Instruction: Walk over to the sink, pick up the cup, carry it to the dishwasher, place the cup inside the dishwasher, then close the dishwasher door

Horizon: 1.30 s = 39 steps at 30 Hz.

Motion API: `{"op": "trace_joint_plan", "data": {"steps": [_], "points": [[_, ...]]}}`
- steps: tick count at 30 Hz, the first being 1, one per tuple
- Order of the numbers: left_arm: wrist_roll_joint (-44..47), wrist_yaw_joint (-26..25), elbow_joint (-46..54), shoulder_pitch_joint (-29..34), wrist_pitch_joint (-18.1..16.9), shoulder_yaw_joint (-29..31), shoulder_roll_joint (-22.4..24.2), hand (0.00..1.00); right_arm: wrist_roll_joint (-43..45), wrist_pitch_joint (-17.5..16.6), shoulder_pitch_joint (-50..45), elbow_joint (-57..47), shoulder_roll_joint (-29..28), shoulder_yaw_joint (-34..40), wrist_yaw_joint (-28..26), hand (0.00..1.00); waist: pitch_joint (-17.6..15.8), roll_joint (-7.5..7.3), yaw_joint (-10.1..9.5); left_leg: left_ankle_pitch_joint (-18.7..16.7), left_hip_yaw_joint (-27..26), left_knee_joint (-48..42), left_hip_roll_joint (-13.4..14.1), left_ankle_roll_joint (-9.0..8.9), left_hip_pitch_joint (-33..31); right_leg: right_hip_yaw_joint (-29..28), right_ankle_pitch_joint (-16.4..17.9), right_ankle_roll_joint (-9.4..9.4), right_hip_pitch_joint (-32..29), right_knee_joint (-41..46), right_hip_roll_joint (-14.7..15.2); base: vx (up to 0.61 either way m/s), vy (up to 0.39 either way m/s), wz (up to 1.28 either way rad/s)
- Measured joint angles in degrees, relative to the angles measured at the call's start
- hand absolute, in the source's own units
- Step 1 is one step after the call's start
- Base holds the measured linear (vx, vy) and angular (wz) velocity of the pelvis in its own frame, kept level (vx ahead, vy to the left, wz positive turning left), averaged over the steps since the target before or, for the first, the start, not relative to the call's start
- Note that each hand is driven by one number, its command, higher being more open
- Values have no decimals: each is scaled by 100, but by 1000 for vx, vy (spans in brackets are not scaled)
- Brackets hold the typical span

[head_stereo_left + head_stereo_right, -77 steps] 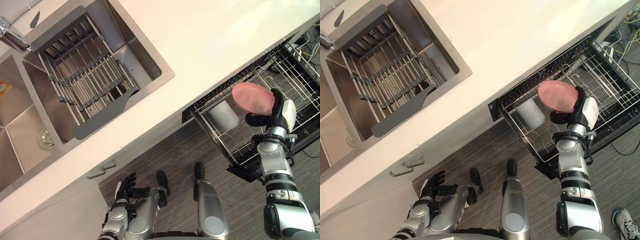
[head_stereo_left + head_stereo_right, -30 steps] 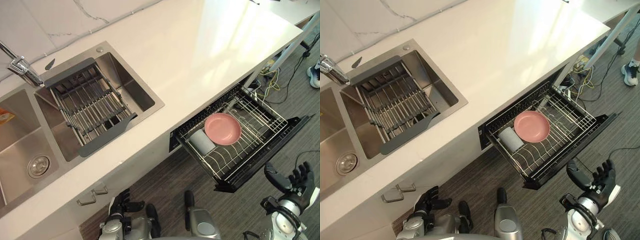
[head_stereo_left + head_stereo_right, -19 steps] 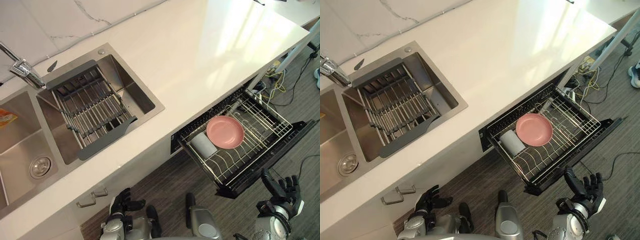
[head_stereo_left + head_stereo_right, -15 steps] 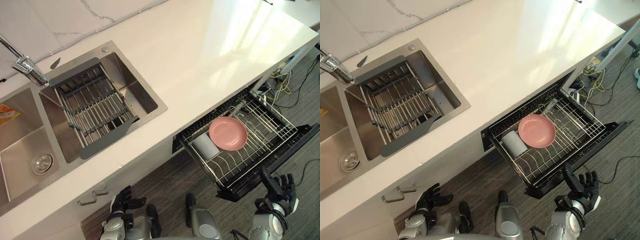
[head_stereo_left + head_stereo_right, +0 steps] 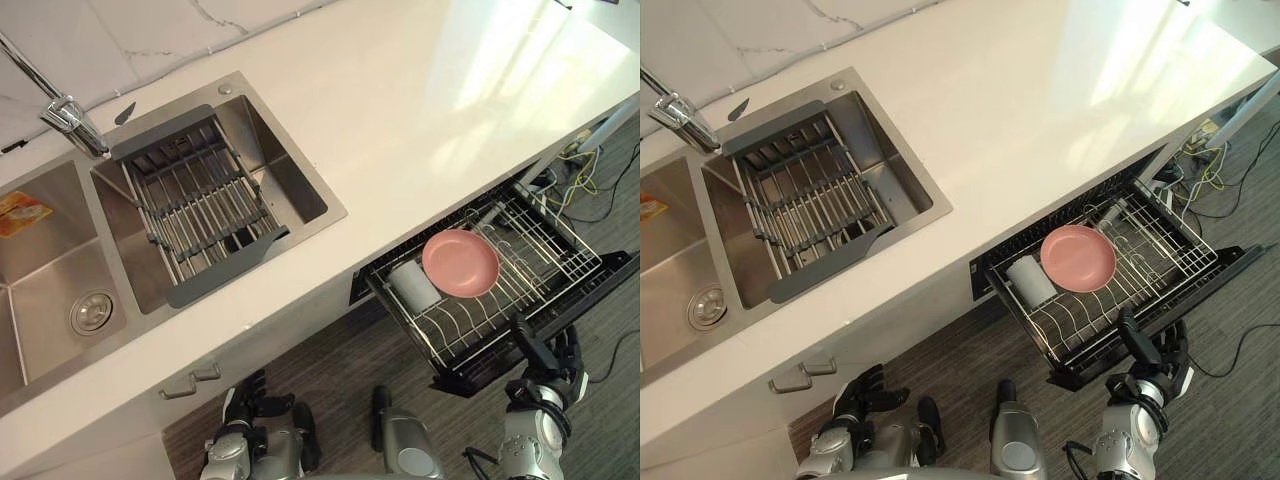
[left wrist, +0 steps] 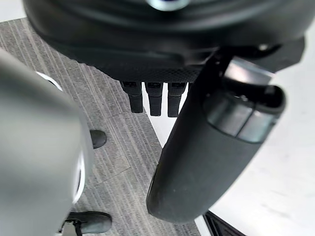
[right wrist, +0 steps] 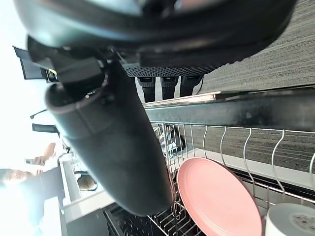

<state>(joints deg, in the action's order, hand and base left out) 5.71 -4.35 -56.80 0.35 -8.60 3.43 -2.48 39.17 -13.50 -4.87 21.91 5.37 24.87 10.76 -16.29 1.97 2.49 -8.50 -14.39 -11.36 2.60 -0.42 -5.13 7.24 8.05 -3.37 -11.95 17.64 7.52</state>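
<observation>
- The white cylindrical cup (image 5: 413, 285) sits in the metal wire dishwasher rack (image 5: 525, 250), at the left end, just beside a round pink plate (image 5: 460, 263). In the right wrist view the cup is cut off by the frame edge, and the mark on it is too small to read.
- The right hand (image 5: 545, 352) hangs at the front edge of the open black dishwasher door (image 5: 590, 292) with its fingers (image 7: 167, 84) straight and empty. Whether it touches the door cannot be told.
- The left hand (image 5: 865, 393) is low above the floor with its fingers (image 6: 150, 101) straight and slightly apart, holding nothing.
- An orange label (image 5: 22, 212) lies in the left basin of the stainless steel double sink (image 5: 60, 285); its print is illegible.
- A grey slatted drain rack (image 5: 200, 215) spans the right basin, below a chrome tap (image 5: 68, 120).
- The white worktop (image 5: 420, 110) glares under bright light, and the rack juts out beneath it over the grey striped floor (image 5: 330, 375).
</observation>
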Motion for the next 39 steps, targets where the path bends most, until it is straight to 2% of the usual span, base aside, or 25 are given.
{"op": "trace_joint_plan", "data": {"steps": [7,14,21,27,34,39], "points": [[-21,55,-25,-1,-8,-166,-22,90,-1,-42,356,0,269,-464,-36,90,-34,154,9,180,230,14,-72,37,-192,155,-238,-29,39,-331,27,-34,14,11],[-127,56,-128,39,-13,-180,-73,90,-6,-44,831,0,383,-1002,-146,90,-98,285,-13,367,678,144,-151,60,-324,582,-376,-24,195,-571,95,-48,7,30],[-122,66,-86,41,-69,-206,-80,90,-51,-23,1364,100,433,-1305,-244,90,-104,302,-165,542,903,331,-203,54,-389,862,-427,-5,211,-618,145,-43,-4,24],[-122,74,12,43,-78,-281,-86,90,-279,59,2141,924,747,-1611,-361,90,-113,311,-283,599,930,340,-211,65,-435,893,-507,1,213,-697,141,-11,0,3],[-122,90,16,39,-85,-355,-117,90,-466,207,2580,1547,1107,-1643,-432,90,-123,308,-271,644,907,369,-217,110,-444,847,-633,6,215,-809,117,-17,6,-3],[-122,87,16,39,-88,-387,-129,90,-571,278,2615,1576,1227,-1815,-495,90,-128,299,-256,679,881,407,-204,125,-413,817,-694,18,238,-874,90,-19,3,-3]]}}
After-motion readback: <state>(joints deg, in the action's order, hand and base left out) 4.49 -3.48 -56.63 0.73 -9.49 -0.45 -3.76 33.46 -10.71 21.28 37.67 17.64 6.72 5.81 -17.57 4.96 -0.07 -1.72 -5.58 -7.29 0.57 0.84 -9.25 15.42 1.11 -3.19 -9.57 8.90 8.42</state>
